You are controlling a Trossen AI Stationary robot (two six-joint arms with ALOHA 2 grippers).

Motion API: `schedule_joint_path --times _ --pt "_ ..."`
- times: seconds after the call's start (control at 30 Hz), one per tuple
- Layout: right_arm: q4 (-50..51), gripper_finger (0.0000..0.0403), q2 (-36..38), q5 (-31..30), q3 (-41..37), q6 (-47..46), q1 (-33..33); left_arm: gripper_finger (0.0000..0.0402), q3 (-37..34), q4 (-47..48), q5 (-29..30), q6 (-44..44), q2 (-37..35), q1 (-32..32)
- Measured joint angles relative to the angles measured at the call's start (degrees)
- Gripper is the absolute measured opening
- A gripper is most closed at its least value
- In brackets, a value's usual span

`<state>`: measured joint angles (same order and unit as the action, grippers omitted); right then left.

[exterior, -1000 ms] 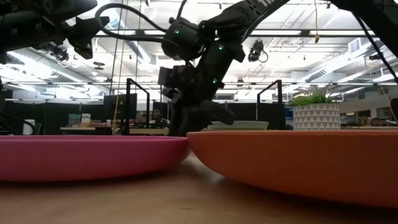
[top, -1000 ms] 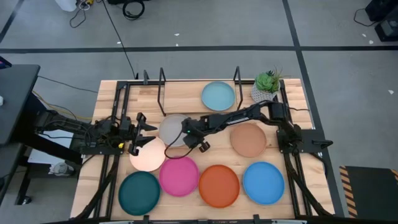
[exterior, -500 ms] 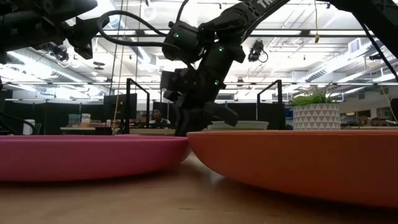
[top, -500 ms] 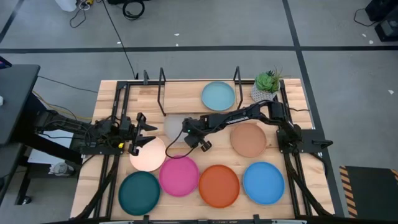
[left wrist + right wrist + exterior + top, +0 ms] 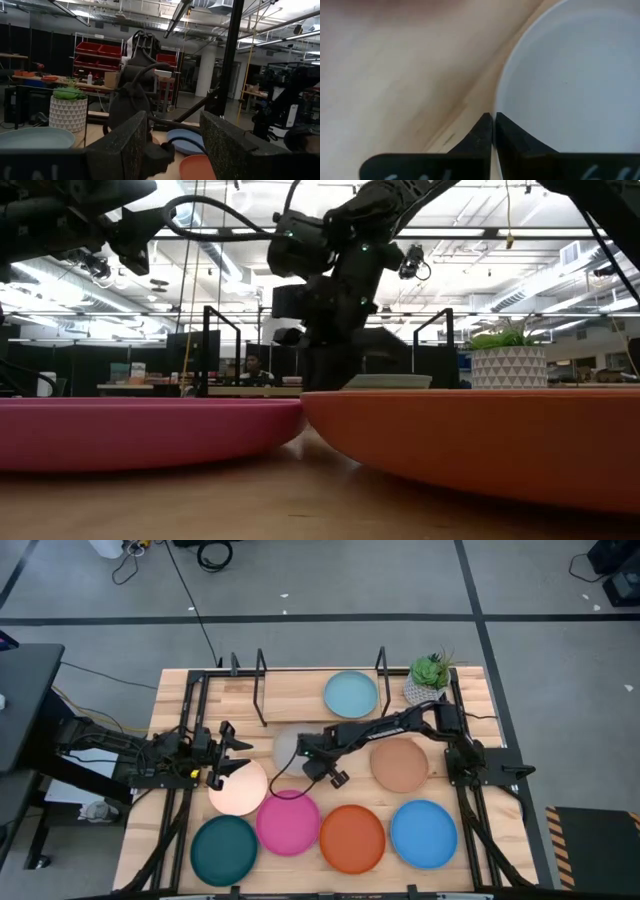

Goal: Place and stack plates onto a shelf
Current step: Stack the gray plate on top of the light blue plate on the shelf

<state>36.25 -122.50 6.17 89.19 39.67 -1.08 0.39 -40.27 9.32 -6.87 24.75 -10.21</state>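
Slatted pale wood covers the tabletop, which stands on a grey floor crossed by dark tape lines. At its middle lies the grey plate, mostly hidden under the right arm; the right gripper has its two dark fingers pinched together on that plate's rim, as the right wrist view shows, with the plate's pale inside on one side and bare wood on the other. Far of it, the light blue plate sits on the shelf, a pale board at the table's far edge with black metal hoops rising from it. Right of the grey plate is the tan plate; just left and nearer is the cream-peach plate. Along the near edge, left to right, lie the teal plate, the pink plate, the orange plate and the blue plate. The left gripper hovers over the far left rim of the cream-peach plate with its fingers partly open, holding nothing. A potted plant stands at the far right corner. In the low view a person shows in the room beyond.
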Motion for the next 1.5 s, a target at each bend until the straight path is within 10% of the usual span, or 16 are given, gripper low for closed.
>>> schedule_joint_path --times 0.37,0.73,1.5 --pt "5.93 0.0021 9.1 5.31 -0.09 -2.35 3.11 0.0192 -0.01 -0.03 -0.02 0.02 0.0 -0.01" --pt "8.77 0.0021 19.7 -2.18 -0.07 -2.51 4.99 0.0192 0.01 -0.13 0.0 0.0 0.0 0.0" --pt "4.39 0.0018 20.42 -11.92 -10.32 -20.96 -11.3 0.0192 0.01 -0.21 0.0 0.04 0.0 0.01"
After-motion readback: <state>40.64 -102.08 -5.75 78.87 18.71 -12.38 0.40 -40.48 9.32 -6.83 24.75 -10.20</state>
